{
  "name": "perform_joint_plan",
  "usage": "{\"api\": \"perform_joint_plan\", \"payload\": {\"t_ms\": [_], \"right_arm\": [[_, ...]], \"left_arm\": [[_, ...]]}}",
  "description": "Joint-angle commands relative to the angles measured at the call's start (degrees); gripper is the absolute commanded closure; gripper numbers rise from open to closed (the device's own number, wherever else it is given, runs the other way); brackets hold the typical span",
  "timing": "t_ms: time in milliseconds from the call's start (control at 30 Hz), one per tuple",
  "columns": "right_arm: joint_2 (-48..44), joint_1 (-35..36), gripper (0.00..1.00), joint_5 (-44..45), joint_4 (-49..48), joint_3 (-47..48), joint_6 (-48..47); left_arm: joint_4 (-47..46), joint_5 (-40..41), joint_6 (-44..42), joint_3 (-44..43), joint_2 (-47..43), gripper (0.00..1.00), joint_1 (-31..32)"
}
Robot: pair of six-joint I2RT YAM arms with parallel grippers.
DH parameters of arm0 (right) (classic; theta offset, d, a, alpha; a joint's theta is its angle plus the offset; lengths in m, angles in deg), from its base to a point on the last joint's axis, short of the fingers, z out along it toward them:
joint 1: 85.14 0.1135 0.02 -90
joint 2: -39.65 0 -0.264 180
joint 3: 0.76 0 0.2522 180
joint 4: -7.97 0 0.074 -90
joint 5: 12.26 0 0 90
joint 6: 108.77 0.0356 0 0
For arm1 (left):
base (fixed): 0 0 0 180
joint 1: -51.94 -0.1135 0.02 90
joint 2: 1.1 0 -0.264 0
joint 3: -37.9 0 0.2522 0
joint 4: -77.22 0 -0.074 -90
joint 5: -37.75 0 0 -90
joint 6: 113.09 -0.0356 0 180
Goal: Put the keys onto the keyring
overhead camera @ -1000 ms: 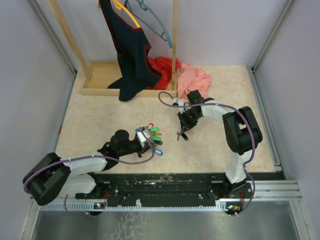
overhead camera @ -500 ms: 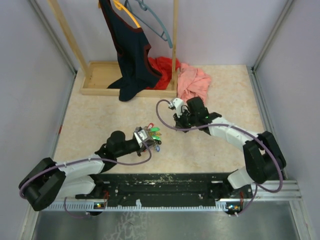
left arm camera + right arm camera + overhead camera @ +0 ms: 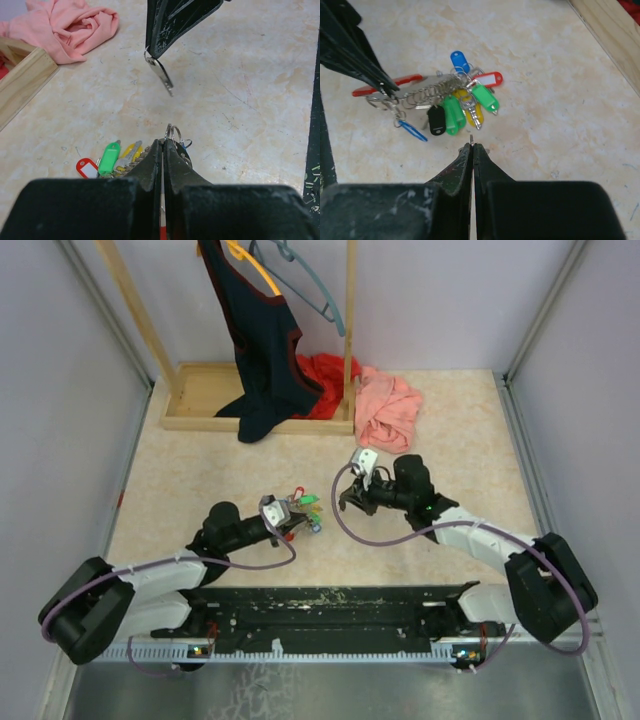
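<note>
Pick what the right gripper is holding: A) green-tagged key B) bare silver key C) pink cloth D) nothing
B: in the left wrist view a bare silver key hangs from the shut jaws of the right gripper.

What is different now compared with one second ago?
The right gripper, shut on a small silver key, moved left toward the bunch of colour-tagged keys. The left gripper, shut on the bunch's metal ring, pulled back slightly. The pink cloth and wooden rack stayed.

Bright, even light with soft shadows; all three views reasonably sharp.
</note>
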Motion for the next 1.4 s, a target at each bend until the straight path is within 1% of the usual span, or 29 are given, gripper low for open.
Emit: {"api": "perform_joint_plan", "payload": {"t_ms": [0, 167, 367, 533, 667, 800, 900, 1133, 1267, 1367], "right_arm": [[-4.5, 1.68, 1.0, -6.52, -14.6, -3.6, 2.15], [-7.36, 4.07, 1.0, -8.01, -22.57, -7.67, 0.73], [-7.77, 7.2, 1.0, -6.51, -22.11, -8.37, -4.27], [-6.65, 9.42, 1.0, -4.73, -24.42, -10.76, -8.24], [-5.4, 9.65, 1.0, -5.8, -31.25, -13.98, -9.14], [-3.33, 9.65, 1.0, -6.35, -40.45, -16.61, -5.66], [-1.36, 9.65, 1.0, -5.83, -44.15, -17.52, -4.67], [0.18, 9.63, 1.0, -6.48, -43.88, -17.17, -5.78], [0.63, 10.03, 1.0, -7.5, -41.51, -16.08, -6.27], [1.2, 10.79, 1.0, -6.26, -39.32, -15.54, -8.01]], "left_arm": [[-6.23, -5.57, -2.3, -0.45, 1.78, 0.99, -1.37], [-6.72, -8.88, -5.94, -1.47, 3.99, 0.99, -1.76], [-6.79, -10.99, -10.32, -2.1, 5.56, 0.99, -1.89], [-5.4, -11.63, -10.84, -1.95, 5.97, 0.99, -1.88], [-5.59, -11.02, -9.94, -1.45, 6.09, 0.99, -1.93], [-6.58, -10.39, -8.99, -0.95, 5.69, 0.99, -1.93], [-6.63, -10.5, -8.5, -0.88, 5.32, 0.99, -1.98], [-6.8, -11.41, -7.02, -1.03, 5.82, 0.99, -2.02], [-7.04, -10.92, -6.66, -1.0, 5.9, 0.99, -2.02], [-7.17, -10.65, -6.21, -0.97, 5.85, 0.99, -2.03]]}}
